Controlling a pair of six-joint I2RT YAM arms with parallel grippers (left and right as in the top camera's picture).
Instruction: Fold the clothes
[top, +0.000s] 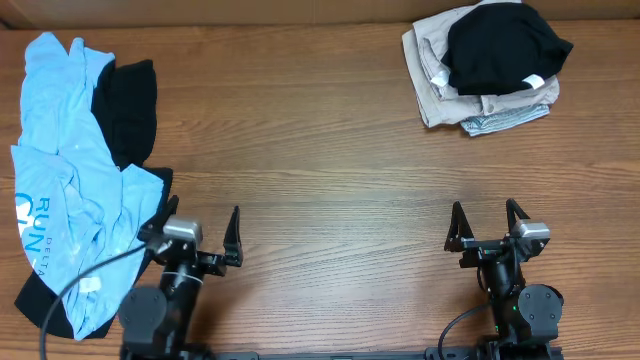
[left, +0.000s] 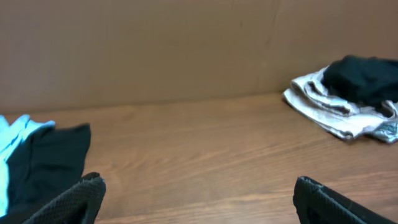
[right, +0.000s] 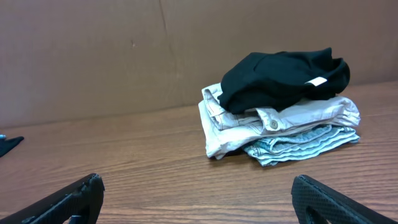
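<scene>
The clothes lie in two places. At the left edge a crumpled light blue printed T-shirt (top: 60, 170) is spread over a black garment (top: 128, 110), which the left wrist view shows as dark cloth (left: 50, 162). At the far right is a stack: a black garment with a white tag (top: 505, 45) (right: 280, 78) on top of beige pieces (top: 435, 75) (right: 292, 118). My left gripper (top: 202, 217) (left: 199, 193) stands open just right of the blue shirt, holding nothing. My right gripper (top: 485, 212) (right: 198, 190) is open too, well short of the stack.
A pale striped piece (top: 505, 118) (right: 298, 146) sticks out under the stack. A brown cardboard wall (right: 124, 50) closes the far side of the wooden table (top: 320, 150). Bare wood lies between the two piles and in front of both grippers.
</scene>
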